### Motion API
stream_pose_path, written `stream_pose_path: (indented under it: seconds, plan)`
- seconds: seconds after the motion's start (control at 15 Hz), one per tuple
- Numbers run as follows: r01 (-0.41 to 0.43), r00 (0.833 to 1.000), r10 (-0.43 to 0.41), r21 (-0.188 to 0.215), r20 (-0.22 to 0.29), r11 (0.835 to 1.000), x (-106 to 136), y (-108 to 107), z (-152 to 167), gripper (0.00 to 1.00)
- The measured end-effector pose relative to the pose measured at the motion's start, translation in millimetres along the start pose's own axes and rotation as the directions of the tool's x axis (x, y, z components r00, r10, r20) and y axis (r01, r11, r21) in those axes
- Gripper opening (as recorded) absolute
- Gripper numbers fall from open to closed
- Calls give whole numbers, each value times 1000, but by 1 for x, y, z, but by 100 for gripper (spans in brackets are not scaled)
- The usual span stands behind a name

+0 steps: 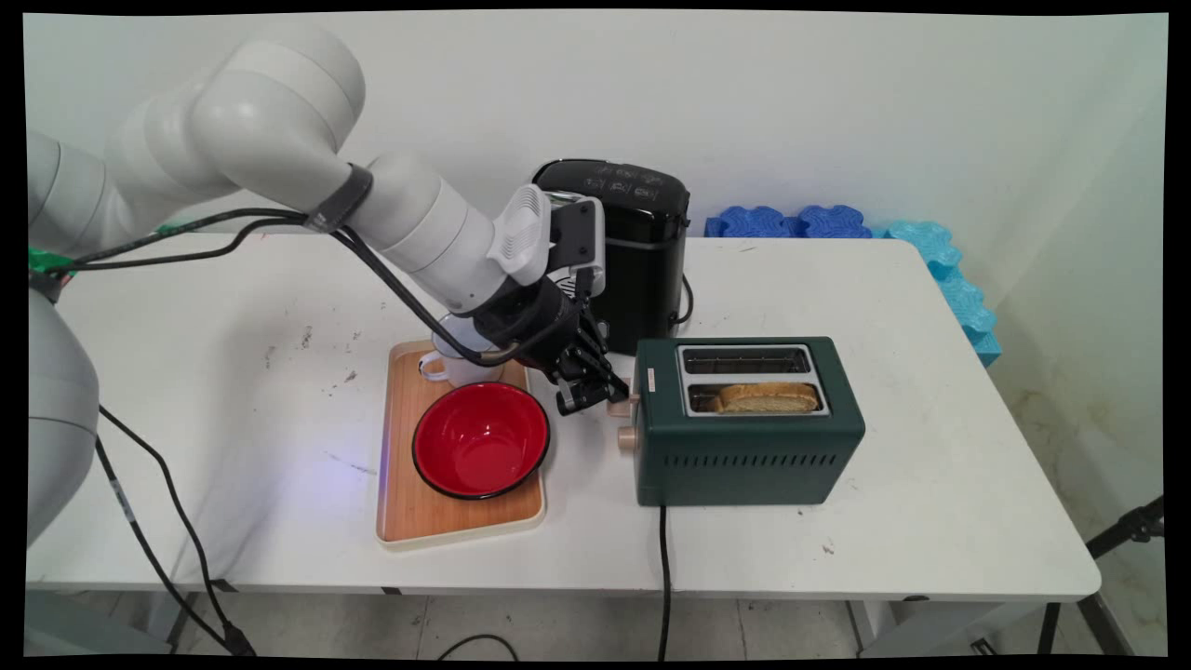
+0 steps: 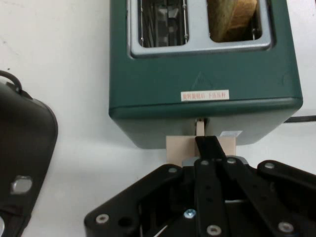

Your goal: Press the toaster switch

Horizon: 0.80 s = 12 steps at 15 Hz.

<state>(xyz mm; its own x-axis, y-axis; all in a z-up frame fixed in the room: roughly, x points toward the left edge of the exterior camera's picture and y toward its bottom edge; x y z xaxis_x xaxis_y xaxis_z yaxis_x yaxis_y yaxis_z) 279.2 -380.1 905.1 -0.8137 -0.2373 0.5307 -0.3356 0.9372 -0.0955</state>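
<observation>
one pincer (image 2: 210, 148) half hides the toaster (image 1: 749, 423) lever (image 2: 178, 147).

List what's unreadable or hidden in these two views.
- Mug on the tray: main view, mostly hidden by the arm.
- Toaster lever: main view, hidden behind the end effector; hand view, partly covered by its fingers.
- Toaster label: hand view, print too small.
- Coffee machine: hand view, cut off by the left edge.
- Toast: lower part hidden in the slot.
</observation>
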Motion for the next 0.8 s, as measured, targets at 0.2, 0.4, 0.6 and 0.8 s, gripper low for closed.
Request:
stream_pose_path:
  seconds: [0.2, 0.4, 0.6, 0.8]
  plan:
    - [-4, 1000, 4, 0, 5, 1000, -3, 0, 2, 0]
    - [-6, 1000, 6, -3, 7, 1000, -4, 0, 4, 0]
    - [-9, 1000, 9, -6, 5, 1000, -5, 1, 7, 0]
    - [-12, 1000, 12, -8, 0, 1000, -4, 1, 10, 0]
